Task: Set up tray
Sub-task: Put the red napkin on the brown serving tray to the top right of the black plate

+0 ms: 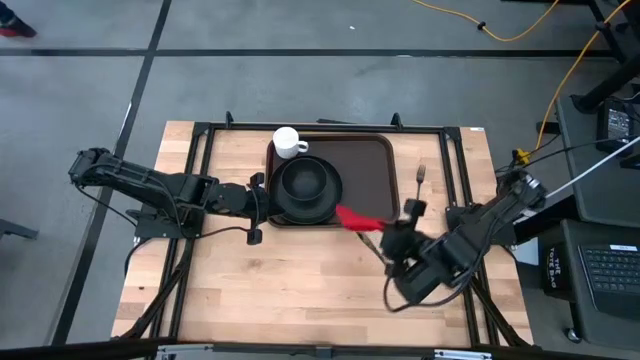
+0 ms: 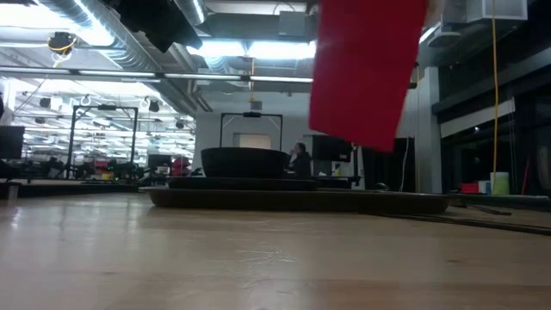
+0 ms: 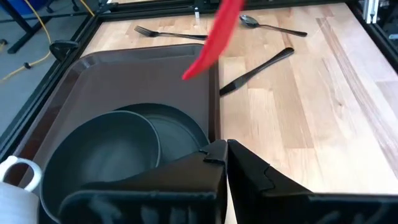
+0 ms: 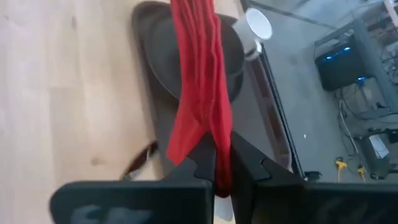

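While the tray lay on the far half of the table with its long axis running across, side to side, it already carried a black plate and bowl at its left end and a white mug at its far left corner. Its near edge sat just ahead of the right gripper, whose jaws were clamped on a red napkin held up off the wood, the cloth trailing out toward that near rim. Of the two arms, this one was judged the working one, since the open floor of the tray lay directly forward of its jaws and slightly to the left. At the tray's left short end, the left gripper hung well above the rim beside the plate, its jaws drawn together with nothing visibly between them. A fork and spoon lay on the wood off the tray's right end, and a knife off its near edge by the right corner.
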